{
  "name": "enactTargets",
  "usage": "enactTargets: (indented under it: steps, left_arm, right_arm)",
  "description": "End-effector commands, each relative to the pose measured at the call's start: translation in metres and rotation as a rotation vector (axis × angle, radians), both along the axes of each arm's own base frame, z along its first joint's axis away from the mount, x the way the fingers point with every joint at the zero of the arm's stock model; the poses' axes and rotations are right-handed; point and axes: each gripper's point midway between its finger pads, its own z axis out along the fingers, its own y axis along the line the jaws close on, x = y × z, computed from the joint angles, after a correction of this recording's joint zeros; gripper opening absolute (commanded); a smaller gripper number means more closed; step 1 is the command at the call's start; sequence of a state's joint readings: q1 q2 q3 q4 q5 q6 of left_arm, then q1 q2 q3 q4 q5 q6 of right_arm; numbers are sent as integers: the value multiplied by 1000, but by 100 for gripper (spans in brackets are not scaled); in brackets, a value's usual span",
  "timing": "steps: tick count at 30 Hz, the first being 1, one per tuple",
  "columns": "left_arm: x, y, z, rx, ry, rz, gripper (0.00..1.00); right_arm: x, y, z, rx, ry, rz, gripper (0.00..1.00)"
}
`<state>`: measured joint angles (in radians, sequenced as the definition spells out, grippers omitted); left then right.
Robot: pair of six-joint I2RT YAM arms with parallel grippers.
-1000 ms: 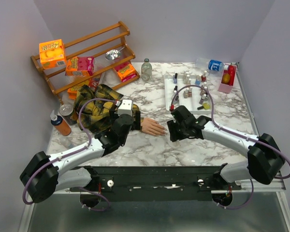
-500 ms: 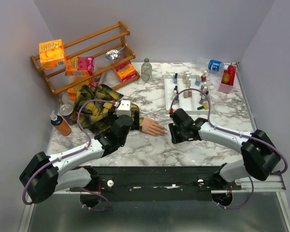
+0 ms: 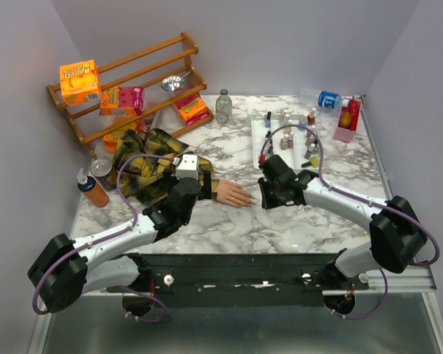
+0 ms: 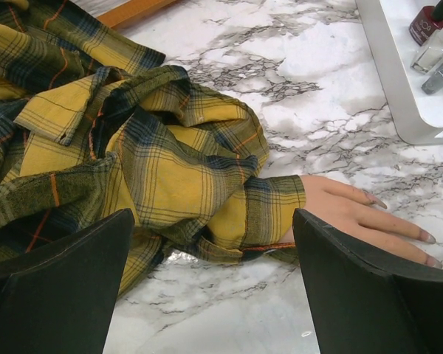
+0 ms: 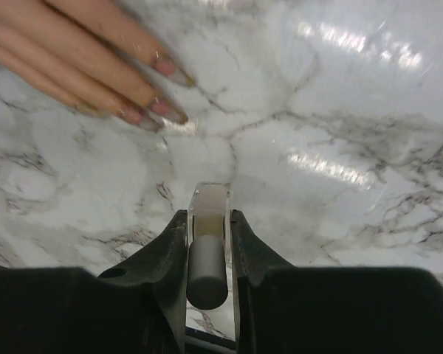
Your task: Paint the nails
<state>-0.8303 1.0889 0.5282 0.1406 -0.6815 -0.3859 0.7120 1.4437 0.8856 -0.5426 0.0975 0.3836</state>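
Note:
The peach mannequin hand [image 3: 234, 194] lies flat on the marble, sticking out of the yellow-and-black plaid sleeve [image 3: 144, 173]. Its nails [image 5: 168, 109] show pinkish at the fingertips in the right wrist view; they also show in the left wrist view [image 4: 427, 237]. My right gripper [image 5: 208, 221] is shut on a small clear nail-polish bottle [image 5: 210, 214] with a grey cap, just right of the fingertips. My left gripper [image 4: 207, 295] is open, its jaws astride the sleeve cuff [image 4: 269, 214] above the marble.
A white tray [image 3: 261, 144] with several polish bottles stands behind my right arm. A wooden rack [image 3: 125, 81] with boxes is at the back left. An orange bottle [image 3: 94, 190] and a can sit by the left edge. A glass jar [image 3: 223, 107] stands at the back.
My right gripper has moved a little toward the back and closed on the bottle, staying beside the fingertips. My left arm has barely moved.

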Motion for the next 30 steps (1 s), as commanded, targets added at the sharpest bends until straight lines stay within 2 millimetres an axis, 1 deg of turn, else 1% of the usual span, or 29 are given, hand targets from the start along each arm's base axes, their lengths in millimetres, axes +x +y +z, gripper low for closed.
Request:
enactTargets:
  steps: [1, 2, 3, 6, 7, 8, 9, 10, 11, 12, 13, 14, 15, 16, 17, 18, 19, 21, 22, 25, 26, 30]
  left_arm:
    - [2, 7, 6, -15, -31, 36, 99]
    - [2, 6, 7, -20, -33, 33, 99]
    - [2, 6, 6, -22, -31, 32, 99]
    - [2, 5, 6, -23, -30, 28, 99]
    - [2, 4, 5, -26, -30, 26, 99]
    - [2, 4, 5, -28, -30, 24, 99]
    - [2, 4, 5, -28, -30, 23, 99]
    - [2, 4, 5, -30, -30, 22, 99]
    - [2, 3, 5, -32, -31, 21, 99]
    - [2, 3, 5, -33, -31, 19, 99]
    - [1, 2, 5, -34, -30, 15, 99]
    - [1, 2, 5, -36, -30, 14, 99]
    - [1, 1, 4, -36, -29, 13, 99]
    - [1, 1, 4, -36, -28, 11, 99]
    - [1, 1, 4, -34, -27, 13, 99]
    - [1, 1, 3, -33, -26, 13, 99]
    - [1, 2, 3, -33, -26, 14, 99]
    - [1, 2, 4, -36, -29, 14, 99]
    - [1, 2, 3, -36, -28, 13, 99]
    - [1, 2, 3, -35, -29, 11, 99]
    - [1, 2, 3, -36, -29, 13, 99]
    - [1, 3, 2, -34, -30, 18, 99]
  right_arm:
    - [48, 2, 44, 8, -100, -25, 20]
    - [50, 0, 48, -2, -91, -24, 20]
    - [62, 5, 64, 16, -120, -27, 20]
    - [82, -6, 73, -9, -118, -50, 20]
    - [99, -13, 88, 0, -150, -76, 20]
    - [103, -20, 86, -17, -134, -91, 20]
    - [111, -25, 89, -18, -140, -108, 20]
    - [124, -34, 98, -17, -161, -132, 20]
    - [128, -39, 99, -33, -155, -145, 20]
    - [135, -44, 94, -55, -143, -160, 20]
    - [142, -53, 93, -67, -138, -181, 20]
    - [149, -55, 99, -68, -147, -193, 20]
    - [154, -58, 89, -84, -125, -199, 20]
    - [159, -65, 88, -91, -119, -216, 20]
    - [167, -66, 88, -88, -124, -225, 20]
    - [170, -70, 85, -91, -114, -233, 20]
    - [175, -76, 77, -100, -98, -246, 20]
    - [186, -79, 76, -92, -101, -256, 20]
    - [191, -83, 68, -98, -83, -262, 20]
    - [205, -83, 64, -93, -86, -270, 20]
    - [208, -82, 55, -99, -72, -272, 20]
    - [220, -79, 43, -88, -71, -283, 20]
